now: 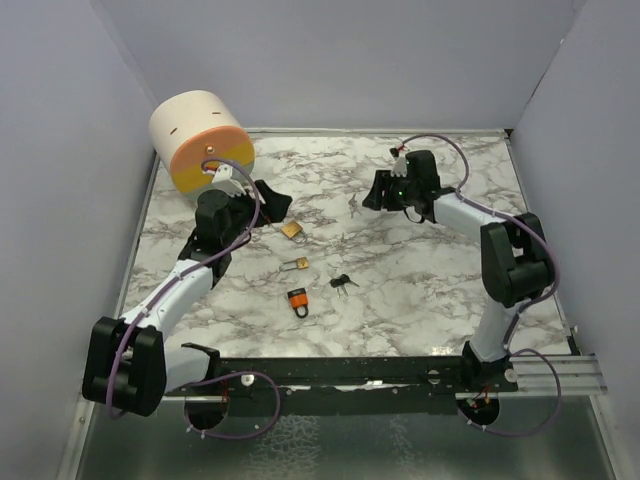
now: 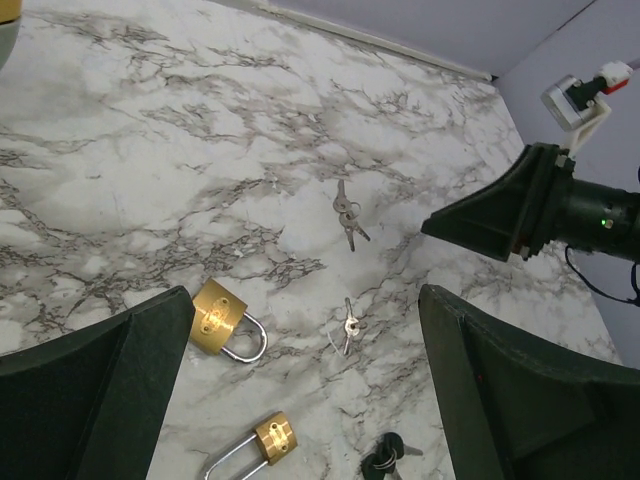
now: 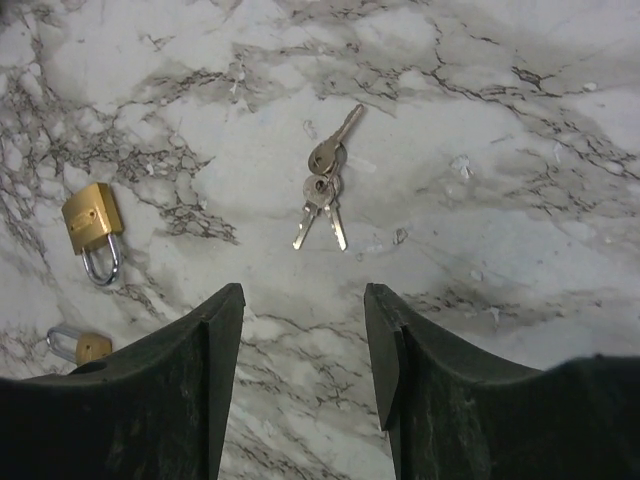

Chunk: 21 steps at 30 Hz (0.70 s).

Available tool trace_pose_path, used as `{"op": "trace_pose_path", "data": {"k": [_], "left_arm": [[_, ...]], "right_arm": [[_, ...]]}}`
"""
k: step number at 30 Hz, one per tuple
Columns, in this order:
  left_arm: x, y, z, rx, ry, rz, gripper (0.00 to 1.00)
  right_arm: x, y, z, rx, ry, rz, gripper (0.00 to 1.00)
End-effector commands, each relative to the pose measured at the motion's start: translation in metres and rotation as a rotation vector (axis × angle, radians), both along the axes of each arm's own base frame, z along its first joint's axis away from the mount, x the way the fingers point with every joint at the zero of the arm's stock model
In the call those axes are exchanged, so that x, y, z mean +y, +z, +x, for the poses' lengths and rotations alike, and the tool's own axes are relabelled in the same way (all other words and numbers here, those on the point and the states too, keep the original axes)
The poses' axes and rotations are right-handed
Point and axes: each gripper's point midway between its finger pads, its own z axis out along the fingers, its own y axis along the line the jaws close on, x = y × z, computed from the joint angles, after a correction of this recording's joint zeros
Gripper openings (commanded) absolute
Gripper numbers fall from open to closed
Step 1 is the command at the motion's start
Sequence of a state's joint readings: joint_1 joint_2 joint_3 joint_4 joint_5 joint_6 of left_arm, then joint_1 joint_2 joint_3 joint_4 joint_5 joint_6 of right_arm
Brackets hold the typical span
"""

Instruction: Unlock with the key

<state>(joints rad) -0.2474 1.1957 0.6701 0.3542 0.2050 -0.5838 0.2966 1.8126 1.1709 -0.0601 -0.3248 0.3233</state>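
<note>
Marble-veined table (image 1: pixel 420 290) lies between pale lavender walls (image 1: pixel 350 60). Closest to the near edge, about mid-width, lies an orange padlock (image 1: pixel 298 301), with a bunch of black-headed keys (image 1: pixel 343 282) just to its right. A little farther in is a long-shackled brass padlock (image 1: pixel 297 265), and beyond that a squat brass padlock (image 1: pixel 291 229), both flat on the marble.

The left gripper (image 1: pixel 272 203) hovers just past the squat padlock, toward the far left corner. It is fully released, fingers spread wide with nothing between them.

The silver keys (image 3: pixel 323 190) lie flat around the table's middle, a bit toward the far edge. The right gripper (image 1: pixel 375 192) hangs just to their right. Its fingers are parted over bare marble, short of the keys and grasping nothing.

In the far left corner a cream cylinder (image 1: pixel 195 125) lies on its side.
</note>
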Motion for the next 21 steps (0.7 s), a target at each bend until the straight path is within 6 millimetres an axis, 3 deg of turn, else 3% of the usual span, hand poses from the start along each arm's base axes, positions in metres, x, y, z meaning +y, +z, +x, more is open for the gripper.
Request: {"op": "trace_pose_path", "data": {"k": [1, 6, 12, 21], "left_arm": [[0.001, 0.003, -0.005, -0.024, 0.02, 0.015, 0.98], [-0.001, -0.009, -0.005, -0.003, 0.014, 0.039, 0.98], [-0.003, -0.014, -0.003, 0.006, 0.006, 0.051, 0.98], [-0.003, -0.021, -0.003, 0.016, 0.004, 0.061, 0.98]], "right_arm": [[0.025, -0.007, 0.014, 0.05, 0.035, 0.037, 0.52], [0.04, -0.034, 0.029, 0.114, 0.031, 0.025, 0.51], [0.053, -0.05, 0.041, 0.146, 0.021, 0.008, 0.5], [0.048, -0.066, 0.046, 0.176, -0.031, -0.02, 0.41]]}}
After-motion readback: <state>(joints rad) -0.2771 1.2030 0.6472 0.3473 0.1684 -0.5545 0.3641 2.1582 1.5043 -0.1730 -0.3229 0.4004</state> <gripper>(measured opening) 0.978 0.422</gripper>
